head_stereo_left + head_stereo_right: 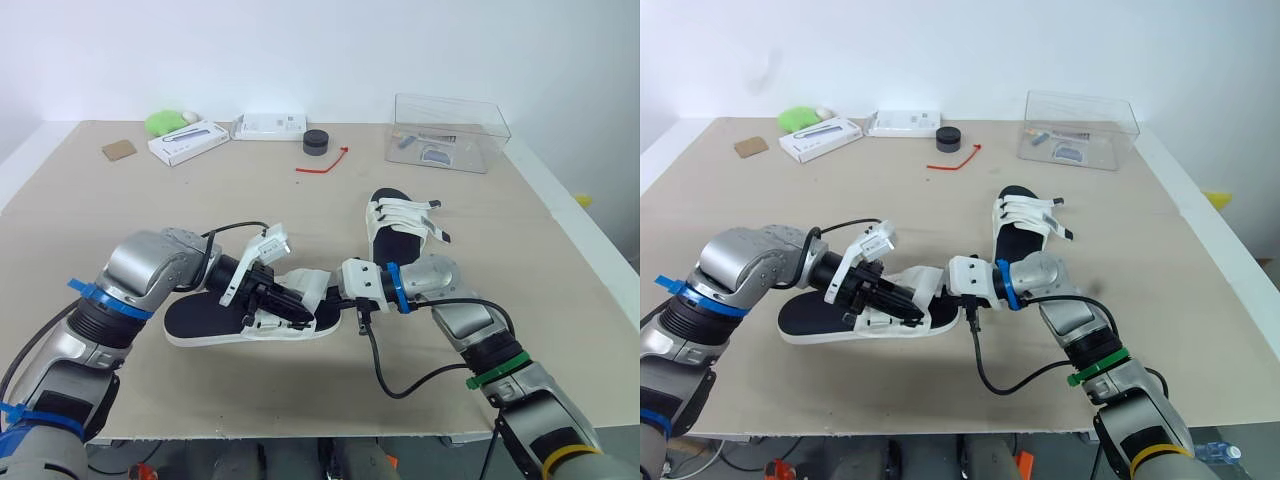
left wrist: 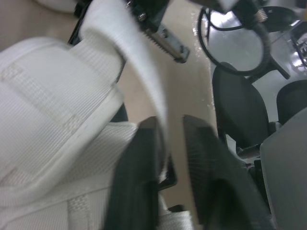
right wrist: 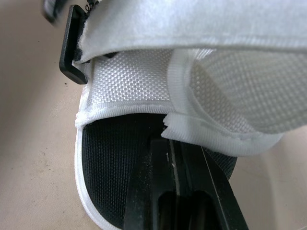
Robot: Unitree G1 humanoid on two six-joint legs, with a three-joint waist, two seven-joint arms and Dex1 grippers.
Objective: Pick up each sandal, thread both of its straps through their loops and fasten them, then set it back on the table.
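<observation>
Desk (image 1: 120, 230): beige, matt top with pale edges, carries every item below.

Front edge: black cable (image 1: 395, 385), loops loosely across the top.

Near centre: near sandal (image 1: 200, 322), black footbed with white sole rim and white woven straps. Lies flat on the desk between the two claws.

- Left claw (image 2: 171, 125): at the sandal's strapped end, black fingers (image 2: 136, 187) slightly parted, with a loose white strap (image 2: 139, 62) running between them.
- Right claw (image 3: 169, 146): over the footbed, fingers pressed together and nipping the corner of the strap.
- Black loop (image 3: 72, 45): sits at the strap's side, just above the desk.

Middle right: far sandal (image 1: 400, 225), same make, white straps drawn across it. Lies flat, apart from the near one.

Further back, centre: red tie (image 1: 322, 163), then black round puck (image 1: 316, 142) just behind it.

Back left:
- Brown card square (image 1: 118, 150).
- White carton (image 1: 188, 141).
- Green object (image 1: 162, 123) behind the carton.
- Flat white pack (image 1: 268, 126).

Back right: clear plastic box (image 1: 448, 130), with small items inside.

Room:
- Plain white wall (image 1: 300, 50), directly behind the desk.
- Black chair (image 2: 237, 110), on a pale grey floor beside the desk.
</observation>
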